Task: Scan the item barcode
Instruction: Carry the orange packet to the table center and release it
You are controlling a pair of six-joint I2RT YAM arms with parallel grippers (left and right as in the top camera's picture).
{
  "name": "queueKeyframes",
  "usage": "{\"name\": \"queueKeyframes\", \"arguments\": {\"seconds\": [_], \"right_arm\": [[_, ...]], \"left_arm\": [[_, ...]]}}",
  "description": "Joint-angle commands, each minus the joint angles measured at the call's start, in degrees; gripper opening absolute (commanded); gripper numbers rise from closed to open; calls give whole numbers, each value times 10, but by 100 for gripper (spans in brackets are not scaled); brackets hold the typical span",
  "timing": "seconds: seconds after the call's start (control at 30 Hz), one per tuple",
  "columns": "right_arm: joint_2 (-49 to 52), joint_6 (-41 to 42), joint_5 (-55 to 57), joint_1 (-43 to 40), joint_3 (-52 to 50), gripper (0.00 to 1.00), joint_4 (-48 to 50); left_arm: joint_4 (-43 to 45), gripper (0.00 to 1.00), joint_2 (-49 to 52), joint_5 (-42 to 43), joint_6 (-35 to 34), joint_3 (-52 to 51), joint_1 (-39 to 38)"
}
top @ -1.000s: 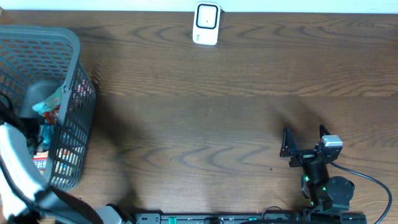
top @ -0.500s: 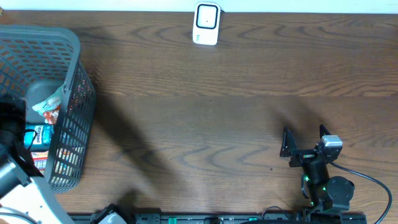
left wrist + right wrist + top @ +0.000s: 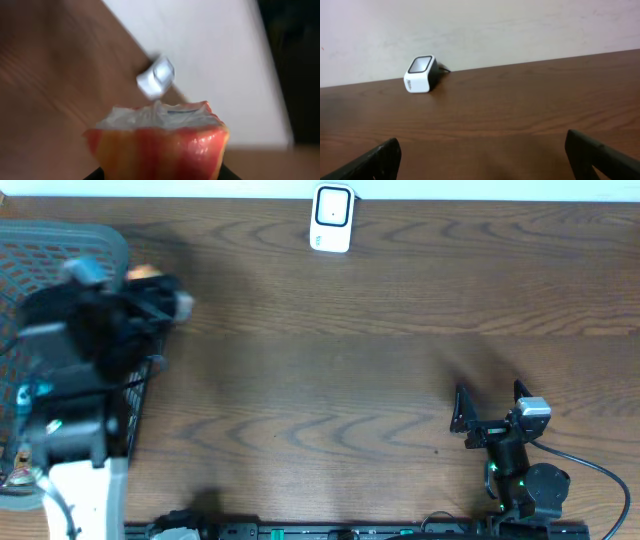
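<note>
A red and orange striped snack packet with a crimped silvery top fills the lower left wrist view, with my left gripper shut on it; only dark finger edges show beside it. From above, the left gripper is blurred over the basket's right rim, an orange bit of the packet showing at its tip. The white barcode scanner stands at the table's far edge, also seen beyond the packet as a blurred scanner and as a scanner against the wall. My right gripper rests open and empty at the near right.
A grey mesh basket stands at the far left under the left arm, its contents partly hidden now. A black cable runs from the right arm's base. Bare brown wood lies between the basket, the scanner and the right gripper.
The left arm has risen out of the basket with the packet and swung toward the far side and right. The right arm has not moved.
</note>
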Motion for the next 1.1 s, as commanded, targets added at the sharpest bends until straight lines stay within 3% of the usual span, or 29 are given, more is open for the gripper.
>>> {"name": "queueKeyframes", "arguments": {"seconds": [0.0, 0.17, 0.33, 0.5, 0.73, 0.8, 0.9, 1.07], "right_arm": [[-1, -6, 0, 4, 0, 99, -3], [-1, -6, 0, 4, 0, 99, -3], [-1, -6, 0, 4, 0, 99, -3], [-1, -6, 0, 4, 0, 99, -3], [-1, -6, 0, 4, 0, 99, -3], [-1, -6, 0, 4, 0, 99, -3], [-1, -6, 0, 4, 0, 99, -3], [-1, -6, 0, 4, 0, 99, -3]], "left_arm": [[0, 34, 47, -37, 45, 11, -106], [1, 34, 150, -98, 90, 11, -249], [5, 34, 284, -157, 116, 11, -344], [18, 34, 390, -169, 157, 11, -383], [17, 35, 488, -175, 273, 11, -407], [16, 42, 491, -175, 296, 11, -407], [16, 68, 481, -175, 345, 11, -407], [7, 79, 455, -177, 422, 11, -407]]}}
